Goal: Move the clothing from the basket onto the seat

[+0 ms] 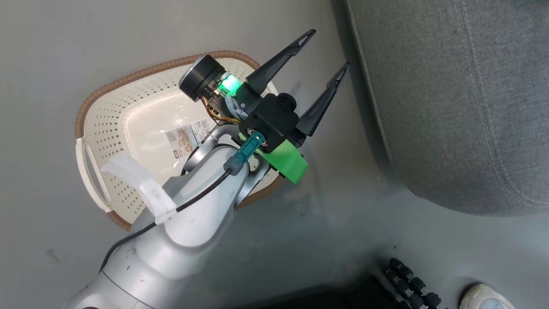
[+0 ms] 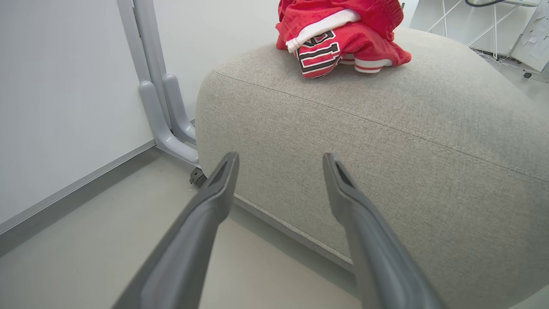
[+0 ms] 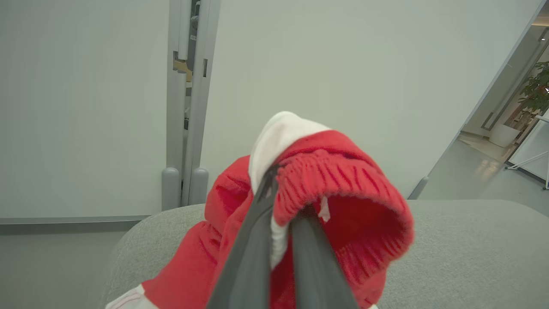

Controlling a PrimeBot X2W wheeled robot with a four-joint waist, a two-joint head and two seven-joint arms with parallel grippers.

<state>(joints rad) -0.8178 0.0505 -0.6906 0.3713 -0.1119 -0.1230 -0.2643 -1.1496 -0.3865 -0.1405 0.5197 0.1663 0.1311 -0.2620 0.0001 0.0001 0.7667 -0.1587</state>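
The cream basket [image 1: 107, 116] lies on the floor with just its label [image 1: 188, 137] inside. My left gripper [image 1: 330, 48] hangs open and holds nothing, over the basket's right rim, fingers pointing at the grey seat [image 1: 450, 107]. In the left wrist view the left gripper [image 2: 281, 156] faces the seat's side [image 2: 386, 137], and the red clothing [image 2: 339, 38] with black-and-white lettering lies heaped on top. My right gripper [image 3: 288, 191] is shut on a red garment [image 3: 343, 189] with white trim, whose lower part rests on the seat [image 3: 472, 244].
A white wall panel with a grey post [image 2: 163, 111] on a caster stands left of the seat. The robot's dark base rollers [image 1: 411, 283] and a person's pale shoe [image 1: 484, 298] are at the lower right. Grey floor lies between basket and seat.
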